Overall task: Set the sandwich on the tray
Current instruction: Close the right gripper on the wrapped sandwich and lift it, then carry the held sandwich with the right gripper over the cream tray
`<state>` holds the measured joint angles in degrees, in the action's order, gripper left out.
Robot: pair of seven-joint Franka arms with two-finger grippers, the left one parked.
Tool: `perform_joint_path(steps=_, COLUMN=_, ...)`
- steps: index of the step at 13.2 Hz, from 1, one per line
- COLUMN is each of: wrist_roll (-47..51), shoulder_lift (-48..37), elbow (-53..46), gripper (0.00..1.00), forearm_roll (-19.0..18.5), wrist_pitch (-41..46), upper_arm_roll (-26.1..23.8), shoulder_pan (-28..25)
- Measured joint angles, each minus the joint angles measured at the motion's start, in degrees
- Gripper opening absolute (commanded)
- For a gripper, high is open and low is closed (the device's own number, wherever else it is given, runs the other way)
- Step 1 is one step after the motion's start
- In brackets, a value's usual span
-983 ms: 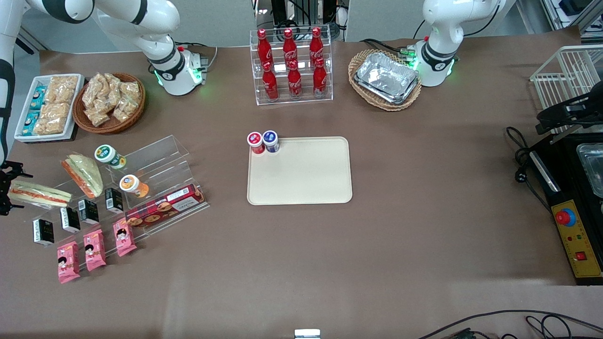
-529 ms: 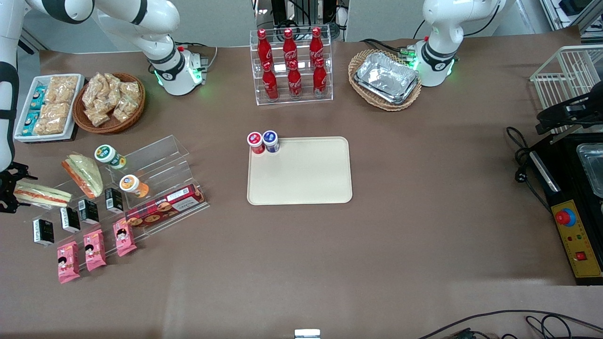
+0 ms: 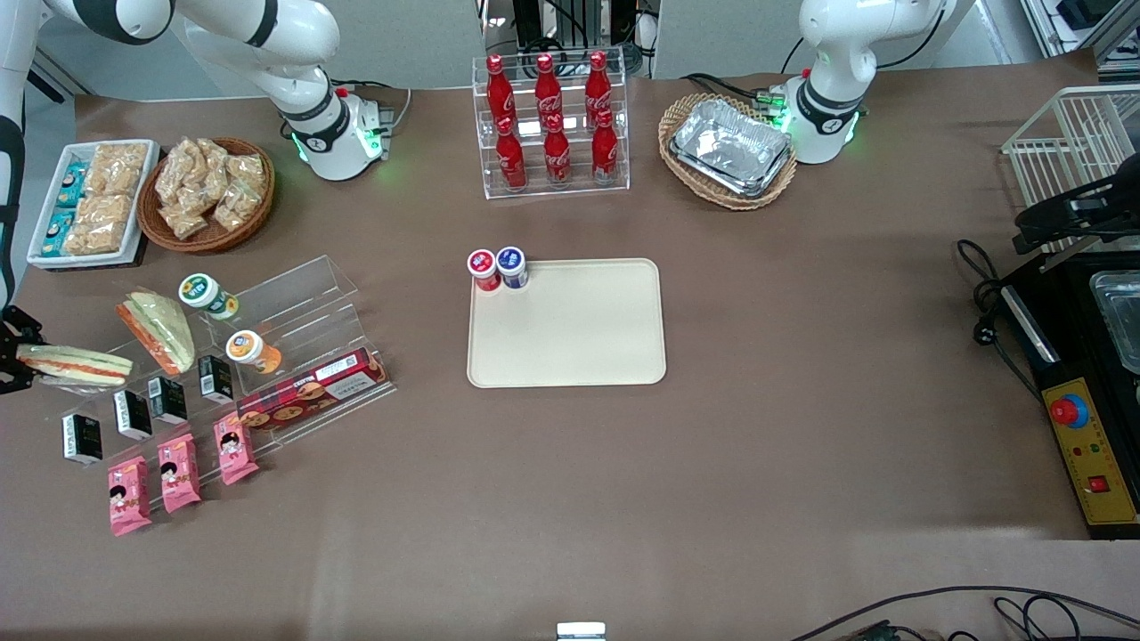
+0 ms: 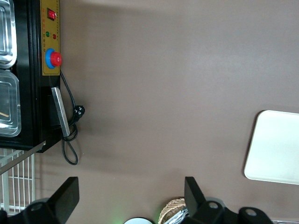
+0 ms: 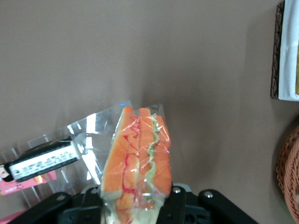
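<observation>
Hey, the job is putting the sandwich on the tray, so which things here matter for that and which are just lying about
Part of the job:
sandwich, held in the gripper at the working arm's end of the table
tray, mid-table

Just lying about:
green-faced sandwich on the clear rack
two small cups at the tray's corner
cola bottles
foil trays in a basket
pink snack packets

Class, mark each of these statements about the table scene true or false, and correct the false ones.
1. The gripper holds the sandwich at one end. True.
2. The sandwich lies on the tray. False: it is at the working arm's end of the table, well away from the tray.
3. Two small jars, red-lidded and blue-lidded, stand at a tray corner. True.
4. The wicker basket near the parked arm holds cola bottles. False: it holds foil trays; the cola bottles stand in a clear rack.
</observation>
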<state>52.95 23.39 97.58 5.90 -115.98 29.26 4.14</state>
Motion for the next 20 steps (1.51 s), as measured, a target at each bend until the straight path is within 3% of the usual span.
perform_joint_path(steps=7, wrist_roll=-11.3, shoulder_lift=-0.3, elbow=-5.6, gripper=0.38, forearm_roll=0.0, wrist_pitch=-0.3, upper_arm_roll=-0.3, shoulder_pan=1.0)
perform_joint_path(steps=13, wrist_roll=-33.8, shoulder_lift=-3.9, elbow=-7.3, gripper=0.38, forearm_roll=0.2, wrist_pitch=1.4, upper_arm_roll=-2.1, shoulder_pan=-1.6)
perform_joint_path(steps=16, wrist_roll=-38.6, shoulder_lift=-5.1, elbow=-8.7, gripper=0.38, forearm_roll=0.2, wrist_pitch=4.4, upper_arm_roll=-5.7, shoulder_pan=-5.2)
perform_joint_path(steps=20, wrist_roll=-44.9, shoulder_lift=-5.2, elbow=-11.3, gripper=0.38, forearm_roll=0.2, wrist_pitch=8.2, upper_arm_roll=-14.8, shoulder_pan=-6.3)
